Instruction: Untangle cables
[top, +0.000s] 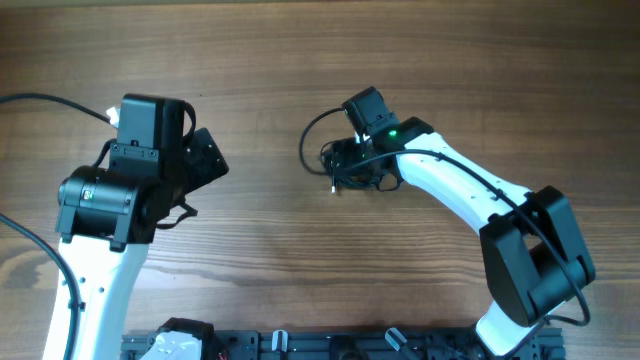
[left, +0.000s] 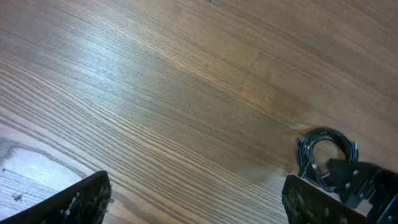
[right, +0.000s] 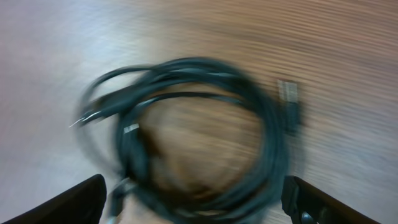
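The cables (top: 320, 150) are thin black cords coiled in a loose bundle on the wooden table, right of centre. In the right wrist view the coil (right: 261, 130) is blurred and fills the frame, with small plug tips at its left and right. My right gripper (right: 196, 205) is open right above the coil, its fingers on either side of the lower part. My left gripper (left: 199, 202) is open and empty over bare wood at the left; the coil (left: 323, 152) and the right gripper show at its far right.
Thick black cables (top: 40, 100) run from the left arm's base along the left edge. A black rack (top: 300, 345) lies along the table's front edge. The right arm (top: 470, 195) reaches in from the lower right.
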